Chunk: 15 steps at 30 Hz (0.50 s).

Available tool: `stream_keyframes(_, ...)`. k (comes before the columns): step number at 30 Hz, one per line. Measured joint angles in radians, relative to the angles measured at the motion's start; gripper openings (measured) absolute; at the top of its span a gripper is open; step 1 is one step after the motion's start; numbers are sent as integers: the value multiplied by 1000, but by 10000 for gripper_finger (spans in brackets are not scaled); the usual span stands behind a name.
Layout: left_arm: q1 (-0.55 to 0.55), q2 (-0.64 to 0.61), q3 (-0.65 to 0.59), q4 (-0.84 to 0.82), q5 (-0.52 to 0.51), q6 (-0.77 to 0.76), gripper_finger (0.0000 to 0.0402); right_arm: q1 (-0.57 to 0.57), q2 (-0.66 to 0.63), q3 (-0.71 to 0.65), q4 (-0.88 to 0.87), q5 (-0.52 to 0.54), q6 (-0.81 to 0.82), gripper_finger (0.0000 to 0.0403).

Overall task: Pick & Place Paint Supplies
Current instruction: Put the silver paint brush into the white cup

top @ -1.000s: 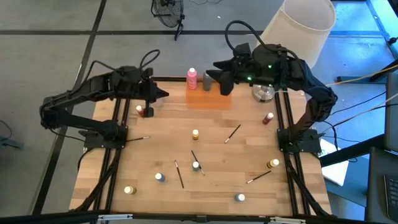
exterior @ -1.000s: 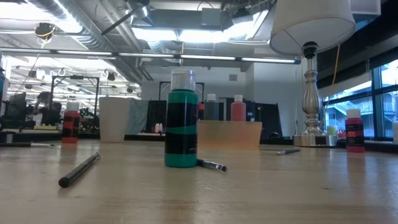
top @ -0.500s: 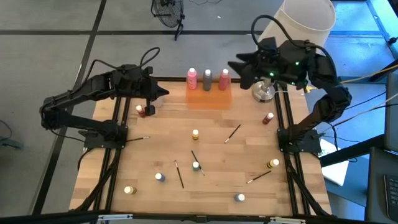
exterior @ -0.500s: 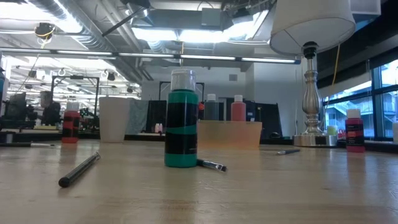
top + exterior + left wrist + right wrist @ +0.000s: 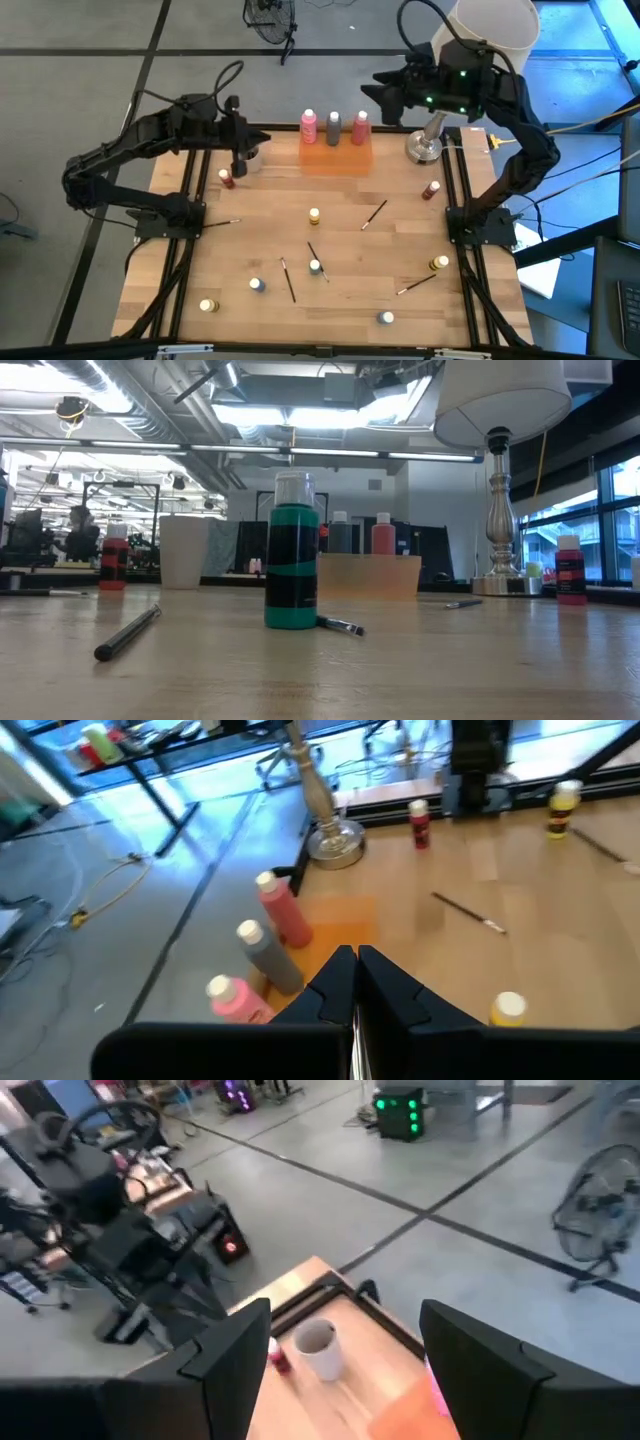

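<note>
Nearest me, along the table's (image 5: 350,300) front edge, I see small pots (image 5: 208,305) scattered from the left corner to the right, with thin brushes (image 5: 289,281) lying among them toward the middle. In the low view a green bottle (image 5: 292,552) stands close to the camera, a brush tip touching its base. Further back sits a red pot (image 5: 228,180) by the left edge, and another near the right edge. At the far edge the orange tray (image 5: 336,158) carries two pink bottles (image 5: 309,126) with a grey bottle (image 5: 334,125) between them, all upright. The cup (image 5: 250,155) stands at the far left corner. My left gripper (image 5: 240,160) hangs with fingers pressed together, holding nothing, just beside the cup and red pot. My right gripper (image 5: 378,92) is raised beyond the far edge, past the tray's right end, fingers spread wide and empty, clear of the bottles. The lamp (image 5: 425,148) stands at the far right corner.
</note>
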Motion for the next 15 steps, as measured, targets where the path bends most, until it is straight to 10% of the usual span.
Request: stream_keyframes(15,6,19,15,234,8,-43,2,-137,-48,0,-140,127,-44,261)
